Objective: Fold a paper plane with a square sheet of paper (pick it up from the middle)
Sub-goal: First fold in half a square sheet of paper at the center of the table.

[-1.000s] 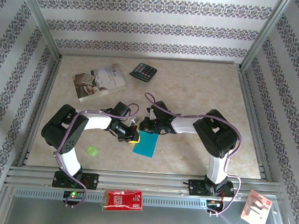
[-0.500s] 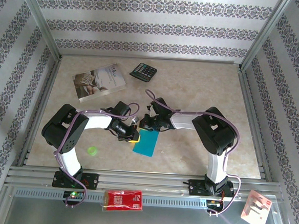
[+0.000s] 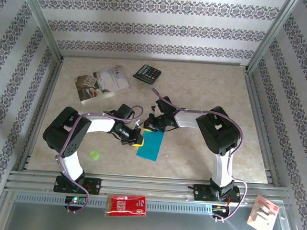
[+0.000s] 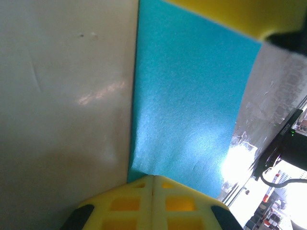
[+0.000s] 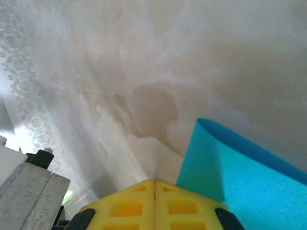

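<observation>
- Beige marbled tabletop [image 3: 208, 87] fills the middle of the top view; patterned walls stand on three sides and a metal rail runs along the lower edge.
- Right black-and-white arm [image 3: 220, 135] reaches from lower right towards the centre; its right gripper [image 3: 148, 126] sits at the upper left corner of the paper; in the right wrist view its yellow fingers [image 5: 154, 184] are pressed together, seam closed, with the paper's corner just beside the right-hand tip; whether paper is caught between them cannot be told.
- Left black-and-white arm [image 3: 73, 135] reaches from lower left towards the centre; its left gripper [image 3: 136, 140] meets the paper's left edge; in the left wrist view its yellow fingers [image 4: 153, 184] are pressed together, tips touching the paper's lower edge; a pinch on the sheet cannot be confirmed.
- Pale printed book [image 3: 103, 84] lies tilted in the upper left of the table, well apart from the arms.
- Turquoise-blue square sheet of paper [image 3: 150, 147] lies just below centre, showing as an upright, slightly tilted rectangle; flat and matte in the left wrist view [image 4: 189, 110]; in the right wrist view [image 5: 249, 182] its upper edge curls over as a doubled layer.
- Black calculator [image 3: 147, 73] lies right of the book, near the far wall.
- Red packet [image 3: 127, 205] rests on the rail at bottom centre.
- Small green disc [image 3: 94, 154] lies left of the paper, near the left arm.
</observation>
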